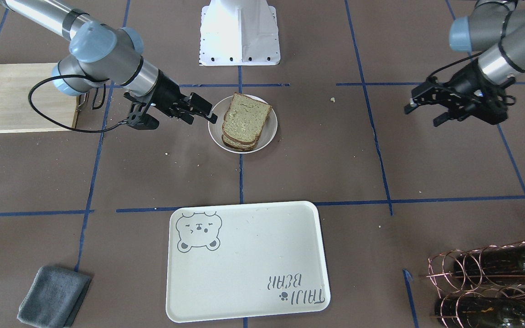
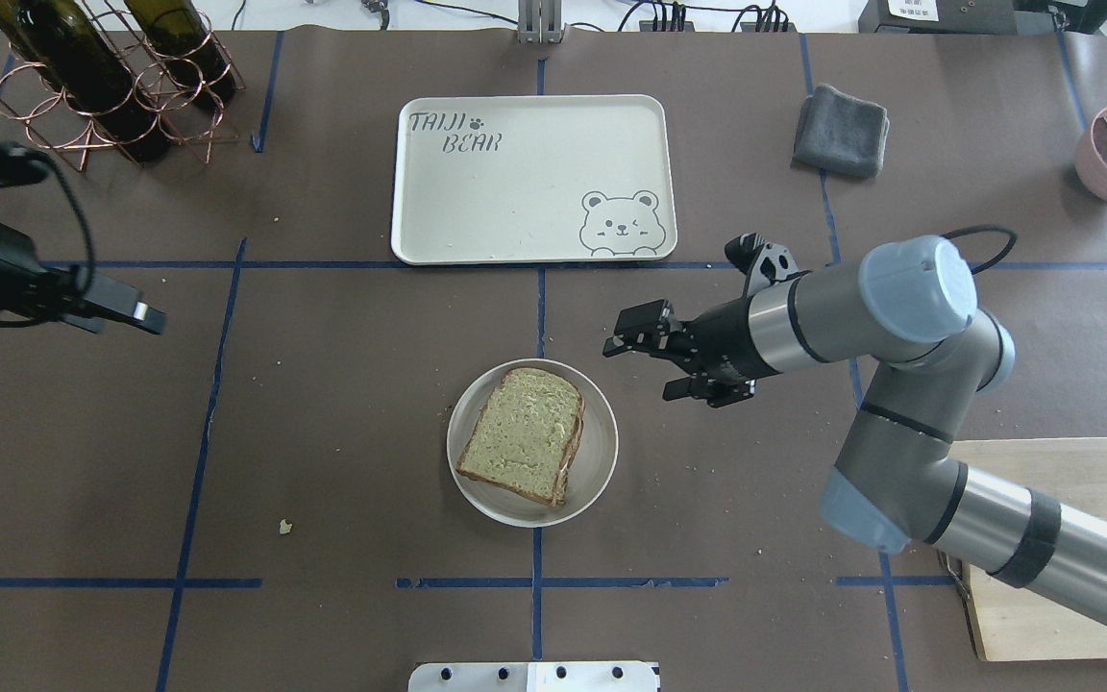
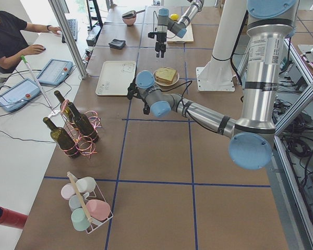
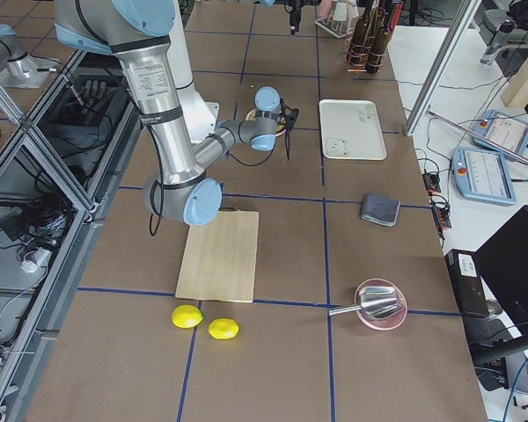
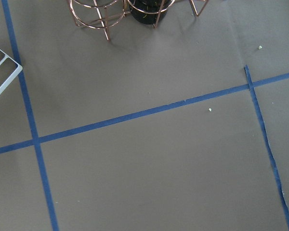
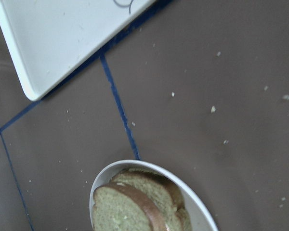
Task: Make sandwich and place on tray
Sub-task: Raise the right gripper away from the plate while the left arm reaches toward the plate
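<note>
The right gripper (image 2: 642, 366) hovers with its jaws apart and empty, fingertips pointing at the sandwich (image 2: 525, 432), which sits near it on a round white plate (image 2: 602, 452). In the front-facing view one fingertip overlaps the plate's rim, but whether it touches cannot be told. Only two stacked bread slices show, and no egg can be made out between them. The tray (image 2: 515, 192) lies bare on the far side of this gripper, away from the robot's base. Its wrist camera cuts off the sandwich at the bottom edge and catches only one corner of the tray. The left gripper (image 1: 422, 116), fingers also apart and holding nothing, hangs well apart from the sandwich. Its wrist camera shows the table (image 5: 144, 168) and the cropped feet of a copper wire rack (image 5: 106, 19).
</note>
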Available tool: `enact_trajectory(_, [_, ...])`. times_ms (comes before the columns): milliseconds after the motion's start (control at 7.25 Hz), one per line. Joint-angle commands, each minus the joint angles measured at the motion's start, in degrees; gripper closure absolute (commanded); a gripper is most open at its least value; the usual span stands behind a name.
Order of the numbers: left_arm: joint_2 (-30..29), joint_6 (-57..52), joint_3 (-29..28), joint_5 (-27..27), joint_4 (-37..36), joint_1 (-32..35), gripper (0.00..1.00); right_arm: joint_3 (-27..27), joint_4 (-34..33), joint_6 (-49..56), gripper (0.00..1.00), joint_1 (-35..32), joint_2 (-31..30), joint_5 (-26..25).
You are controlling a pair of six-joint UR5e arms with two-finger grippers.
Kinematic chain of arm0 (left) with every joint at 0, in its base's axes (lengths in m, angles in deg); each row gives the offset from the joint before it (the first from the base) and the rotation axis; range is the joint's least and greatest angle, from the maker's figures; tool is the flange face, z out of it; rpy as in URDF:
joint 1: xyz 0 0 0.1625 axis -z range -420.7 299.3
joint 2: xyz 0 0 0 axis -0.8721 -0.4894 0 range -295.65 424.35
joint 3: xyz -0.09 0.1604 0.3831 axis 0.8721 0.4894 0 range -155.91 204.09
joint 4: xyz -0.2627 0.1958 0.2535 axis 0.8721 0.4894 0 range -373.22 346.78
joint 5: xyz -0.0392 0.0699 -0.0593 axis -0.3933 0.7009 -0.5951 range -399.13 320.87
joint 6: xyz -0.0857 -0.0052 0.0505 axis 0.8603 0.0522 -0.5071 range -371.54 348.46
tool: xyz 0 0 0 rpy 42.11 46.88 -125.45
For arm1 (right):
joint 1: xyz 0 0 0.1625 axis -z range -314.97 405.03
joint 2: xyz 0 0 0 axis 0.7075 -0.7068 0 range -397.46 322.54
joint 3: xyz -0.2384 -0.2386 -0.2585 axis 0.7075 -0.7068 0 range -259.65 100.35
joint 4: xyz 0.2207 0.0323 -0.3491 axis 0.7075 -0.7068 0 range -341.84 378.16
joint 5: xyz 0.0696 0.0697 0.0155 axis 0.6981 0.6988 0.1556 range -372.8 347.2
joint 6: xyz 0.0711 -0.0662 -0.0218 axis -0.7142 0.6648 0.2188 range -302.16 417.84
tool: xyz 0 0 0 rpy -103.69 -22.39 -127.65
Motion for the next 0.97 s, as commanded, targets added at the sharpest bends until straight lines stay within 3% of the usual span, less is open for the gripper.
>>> enact_trajectory(0, [-9.8, 17.2, -1.2, 7.7, 3.1, -14.7, 0.29, 0.1, 0.0, 7.4, 0.0, -6.9, -5.7, 6.2])
enact_trajectory(138, [-10.8, 17.3, -2.1, 9.4, 3.1, -17.9, 0.48, 0.5, 0.0, 8.8, 0.0, -9.9, -8.6, 7.3])
enact_trajectory(276, [-13.9, 17.4, -5.4, 11.3, 3.1, -19.5, 0.56, 1.6, 0.1, 10.1, 0.0, -11.4, -11.9, 7.3])
enact_trajectory(552, [-18.9, 17.3, -11.9, 14.0, 3.1, -20.8, 0.58, 2.5, 0.2, 15.3, 0.0, -12.0, -15.7, 7.1])
enact_trajectory(828, [-19.4, 17.2, -13.3, 14.2, 3.1, -21.7, 0.58, 2.6, 0.2, 15.3, 0.0, -12.0, -16.1, 7.0])
